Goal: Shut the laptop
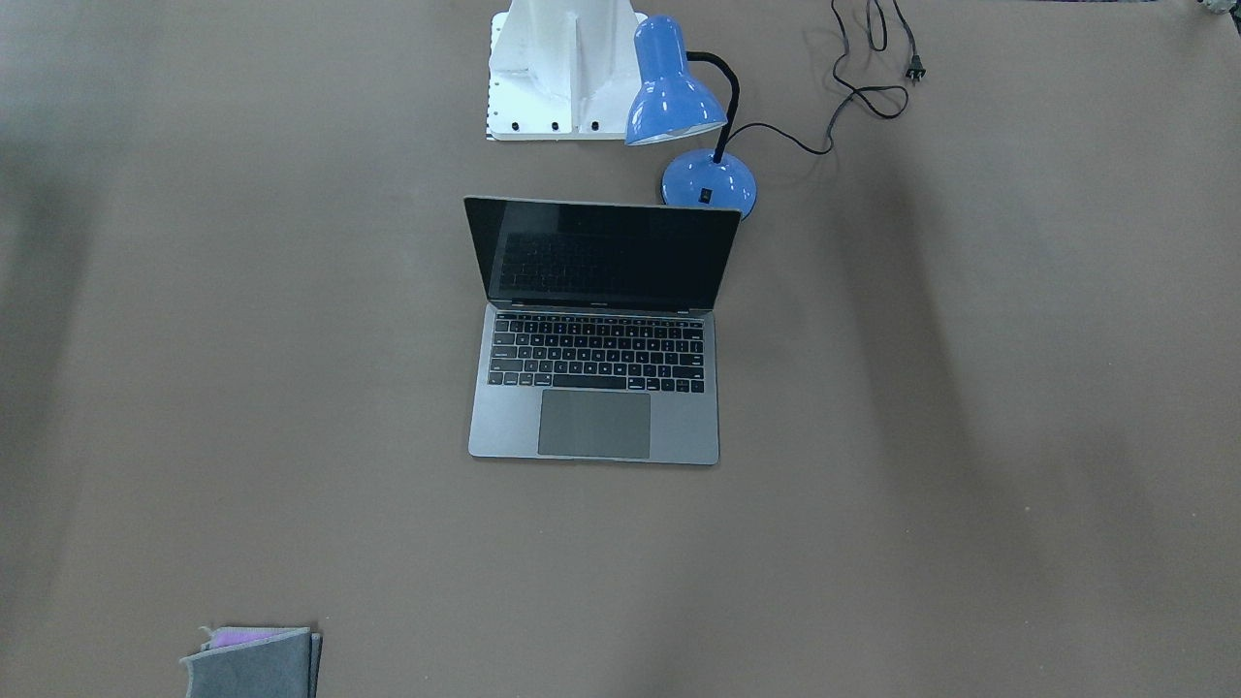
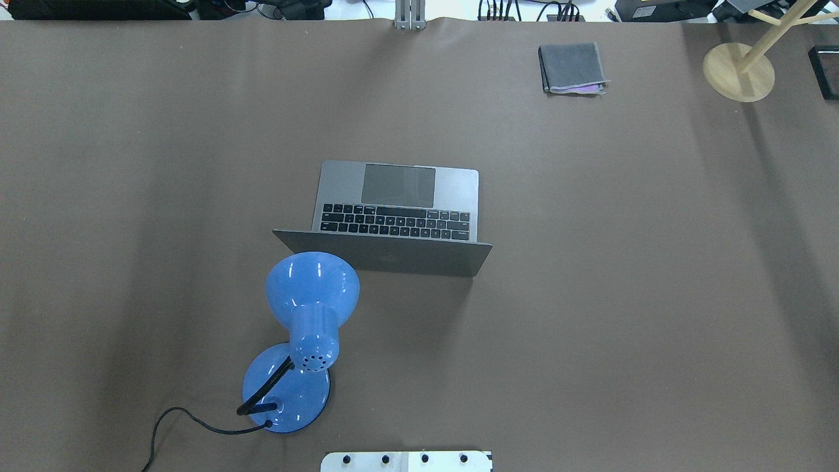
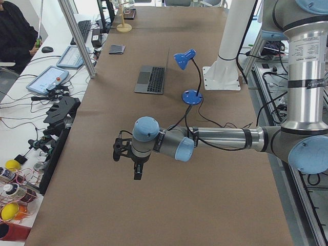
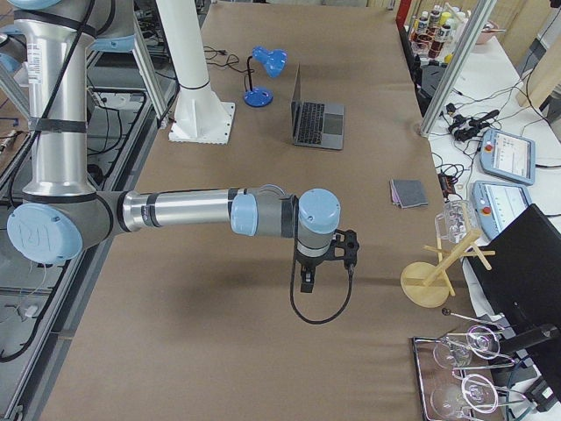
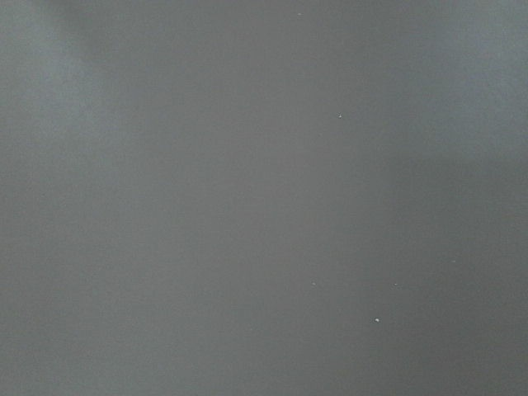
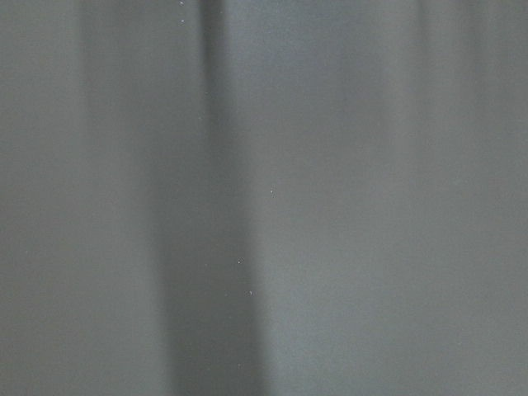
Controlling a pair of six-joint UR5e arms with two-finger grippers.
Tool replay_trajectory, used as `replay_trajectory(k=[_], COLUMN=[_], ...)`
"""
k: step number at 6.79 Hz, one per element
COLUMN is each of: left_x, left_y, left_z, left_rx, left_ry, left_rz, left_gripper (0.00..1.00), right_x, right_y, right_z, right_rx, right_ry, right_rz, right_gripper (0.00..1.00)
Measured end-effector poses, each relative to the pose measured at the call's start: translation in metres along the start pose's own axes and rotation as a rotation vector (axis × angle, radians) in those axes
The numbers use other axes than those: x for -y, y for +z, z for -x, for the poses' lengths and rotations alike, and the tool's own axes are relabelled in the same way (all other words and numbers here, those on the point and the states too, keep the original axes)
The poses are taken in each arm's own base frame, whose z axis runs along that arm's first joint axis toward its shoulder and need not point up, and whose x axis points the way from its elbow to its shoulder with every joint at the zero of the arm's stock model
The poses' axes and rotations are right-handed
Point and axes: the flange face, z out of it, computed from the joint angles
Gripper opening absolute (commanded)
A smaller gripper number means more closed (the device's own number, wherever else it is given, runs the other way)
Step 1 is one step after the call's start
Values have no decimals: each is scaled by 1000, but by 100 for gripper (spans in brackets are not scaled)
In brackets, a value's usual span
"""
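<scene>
Laptop (image 1: 593,388) stands open on the worktop (image 1: 970,436), lamp (image 1: 671,92) just behind its lid, both jaws far off, their spread impossible to tell.

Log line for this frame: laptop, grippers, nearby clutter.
slim space-grey metal laptop: open, untouched | left gripper: away, state unclear | right gripper: away, state unclear | blue desk lamp: behind lid

The table (image 1: 970,436) carries one laptop (image 1: 596,354), one blue desk lamp (image 1: 676,92) with one black cord (image 1: 915,70), one grey pouch (image 2: 572,67), one wooden stand (image 2: 739,72), one white pedestal (image 1: 562,68) and one black-edged rack of glasses. That makes six kinds of thing on it, one of each. Two robot arms show in the side views: one left arm (image 3: 220,138) and one right arm (image 4: 184,210). One person (image 3: 15,36) shows in the left side view.
</scene>
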Motion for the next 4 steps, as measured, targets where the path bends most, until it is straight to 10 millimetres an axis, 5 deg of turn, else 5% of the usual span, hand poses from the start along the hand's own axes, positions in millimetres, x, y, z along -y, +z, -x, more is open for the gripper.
replay_trajectory(k=[4], left_x=[0], left_y=[0], left_z=[-3], left_rx=[0], left_ry=[4], left_rz=[-3], left_gripper=[99], right_x=[0], right_y=[-2], right_z=[4], right_rx=[12], right_ry=[1], right_rz=[-3], right_gripper=[100])
